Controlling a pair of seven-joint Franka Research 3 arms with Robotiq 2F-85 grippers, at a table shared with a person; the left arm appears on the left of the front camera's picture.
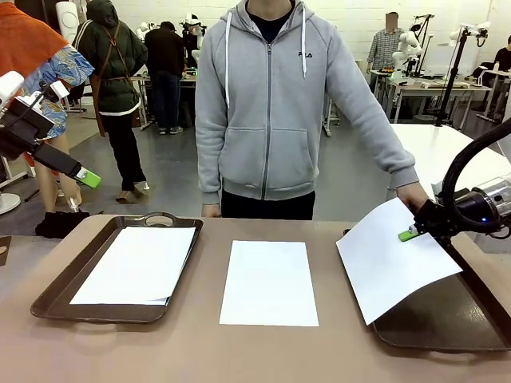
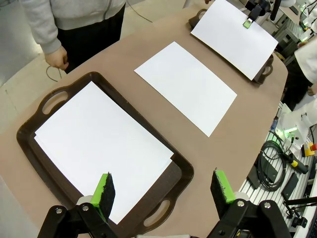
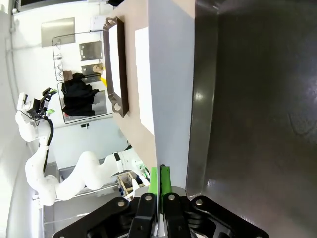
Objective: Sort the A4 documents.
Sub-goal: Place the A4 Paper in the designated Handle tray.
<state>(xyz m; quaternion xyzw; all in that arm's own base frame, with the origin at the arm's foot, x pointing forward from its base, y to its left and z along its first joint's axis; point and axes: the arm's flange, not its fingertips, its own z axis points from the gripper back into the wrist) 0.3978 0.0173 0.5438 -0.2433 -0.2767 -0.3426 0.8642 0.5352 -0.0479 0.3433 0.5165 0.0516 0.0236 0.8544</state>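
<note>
Well, the held sheet point(image 1: 395, 267) hung tilted over the right tray point(image 1: 447, 327), its far edge pinched in my right claw point(image 1: 409, 234), being lowered, I judged, for laying there. A middle sheet point(image 1: 269, 282) lay flat on the table point(image 1: 200, 343) between the trays. More paper point(image 1: 140, 263) sat in the left tray point(image 1: 56, 291). My left claw point(image 2: 166, 186) hovered above it, spread wide and holding nothing.

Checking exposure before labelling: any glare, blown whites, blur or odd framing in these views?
Front view: even light, hardly any shadow; middle sheet reads flat white, no texture. Left wrist view: sharp, evenly lit; stacked sheets in the left tray also near blown. Right wrist view: rolled sideways; bright sheen on the right tray wall and floor; held sheet looks grey.
</note>
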